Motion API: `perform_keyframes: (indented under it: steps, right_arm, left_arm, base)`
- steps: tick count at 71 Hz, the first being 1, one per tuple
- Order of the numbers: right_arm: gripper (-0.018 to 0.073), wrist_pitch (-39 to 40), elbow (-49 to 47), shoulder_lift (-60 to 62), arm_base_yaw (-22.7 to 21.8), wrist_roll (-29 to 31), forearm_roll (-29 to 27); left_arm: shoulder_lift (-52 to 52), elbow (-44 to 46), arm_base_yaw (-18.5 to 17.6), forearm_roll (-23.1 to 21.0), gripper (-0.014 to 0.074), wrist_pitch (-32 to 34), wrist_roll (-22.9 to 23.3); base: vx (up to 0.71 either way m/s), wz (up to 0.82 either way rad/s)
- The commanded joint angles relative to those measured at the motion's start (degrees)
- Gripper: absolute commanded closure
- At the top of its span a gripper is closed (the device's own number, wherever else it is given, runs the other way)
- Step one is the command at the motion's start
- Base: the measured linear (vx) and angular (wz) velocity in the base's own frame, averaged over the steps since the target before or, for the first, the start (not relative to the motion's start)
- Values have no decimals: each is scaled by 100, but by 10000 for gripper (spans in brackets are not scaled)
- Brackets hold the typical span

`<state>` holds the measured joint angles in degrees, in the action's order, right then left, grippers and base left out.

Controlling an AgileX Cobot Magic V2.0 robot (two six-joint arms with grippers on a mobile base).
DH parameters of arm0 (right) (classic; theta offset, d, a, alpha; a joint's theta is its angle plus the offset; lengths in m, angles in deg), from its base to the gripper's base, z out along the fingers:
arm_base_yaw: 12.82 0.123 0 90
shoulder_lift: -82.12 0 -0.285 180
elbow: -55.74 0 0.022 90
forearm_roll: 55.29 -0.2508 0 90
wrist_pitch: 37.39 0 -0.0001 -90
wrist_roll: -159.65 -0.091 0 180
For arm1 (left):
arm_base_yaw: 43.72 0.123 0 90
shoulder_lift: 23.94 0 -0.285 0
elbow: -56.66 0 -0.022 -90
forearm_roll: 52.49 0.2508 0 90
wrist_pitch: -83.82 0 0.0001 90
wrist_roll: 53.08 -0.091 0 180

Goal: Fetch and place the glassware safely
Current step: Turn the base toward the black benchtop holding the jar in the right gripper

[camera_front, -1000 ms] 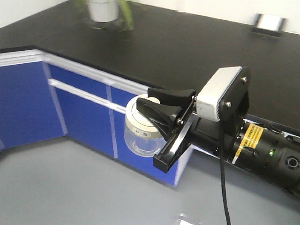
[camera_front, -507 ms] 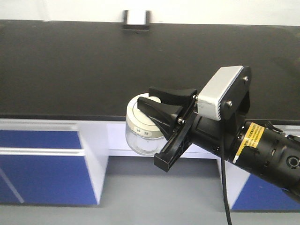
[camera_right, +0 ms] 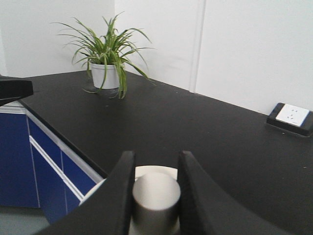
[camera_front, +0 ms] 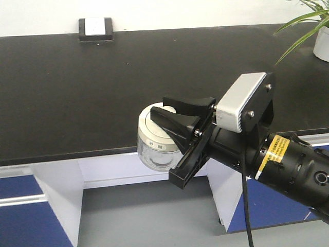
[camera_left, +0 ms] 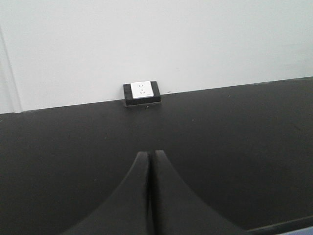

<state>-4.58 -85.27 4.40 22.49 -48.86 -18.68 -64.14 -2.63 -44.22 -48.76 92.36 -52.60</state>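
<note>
Black fingers of the right gripper [camera_front: 163,106] pinch the knob [camera_right: 155,196] of the glass jar [camera_front: 153,146], held in the air before the counter [camera_front: 77,92] edge (the left gripper [camera_left: 148,155] is pressed together). Since half a second ago the wall socket [camera_front: 95,28] has slid left and a plant [camera_front: 308,25] has entered; the grip is unchanged.

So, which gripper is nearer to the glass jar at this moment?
Right. The right gripper is shut on the knob of the glass jar. The left gripper is shut and empty over the black counter, with no jar in its view.
</note>
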Motion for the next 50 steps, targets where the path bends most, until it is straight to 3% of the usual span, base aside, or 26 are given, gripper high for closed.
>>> perform_keyframes:
  steps: [1,21,50]
  right_arm:
    - [563,521,-175,169,3,17,-141]
    - [563,521,-175,169,3,17,-141]
    - [563,521,-175,169,3,17,-141]
  left_arm:
    - [8,147,-33,-39,603,403,54]
    - [8,147,-33,-39,603,403,54]
    - [8,147,-33,-39,603,403,54]
  base:
    - [16,-14]
    - [19,1]
    - [22,22]
